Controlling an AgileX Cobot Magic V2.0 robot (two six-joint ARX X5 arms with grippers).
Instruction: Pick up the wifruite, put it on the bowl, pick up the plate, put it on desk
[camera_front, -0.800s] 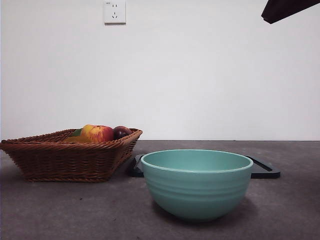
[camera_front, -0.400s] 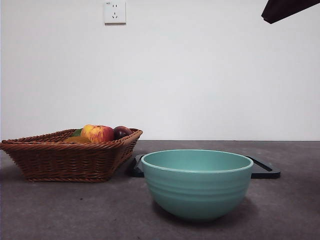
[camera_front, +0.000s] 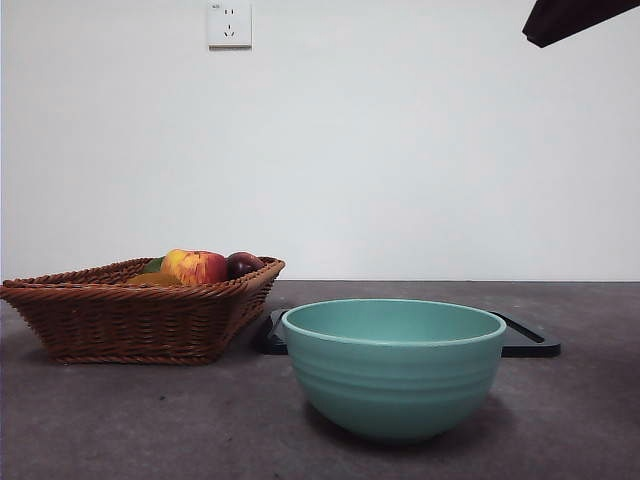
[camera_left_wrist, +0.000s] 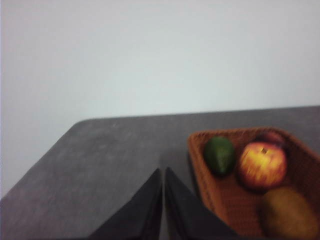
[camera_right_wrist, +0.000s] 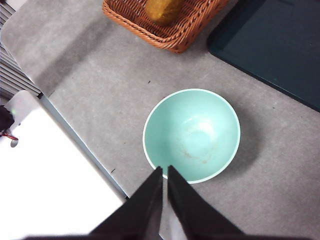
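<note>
The left claw (camera_left_wrist: 163, 172) has its two black jaws pressed together, tips meeting, and nothing between them; it is raised and aimed level across the surface (camera_left_wrist: 115, 150). The right claw (camera_right_wrist: 163, 170) also has its jaws closed and empty, and points down at a slant from high up. In the front view only a dark arm tip (camera_front: 575, 18) shows, at the top right corner.

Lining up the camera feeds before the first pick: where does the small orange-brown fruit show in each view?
Front view: the wifruite is a low sliver behind the basket's near rim, left of the apple.
Left wrist view: it lies in the basket, next to the apple.
Right wrist view: in the basket at the picture's edge, beyond the bowl.
Shared landmark: the basket.
</note>
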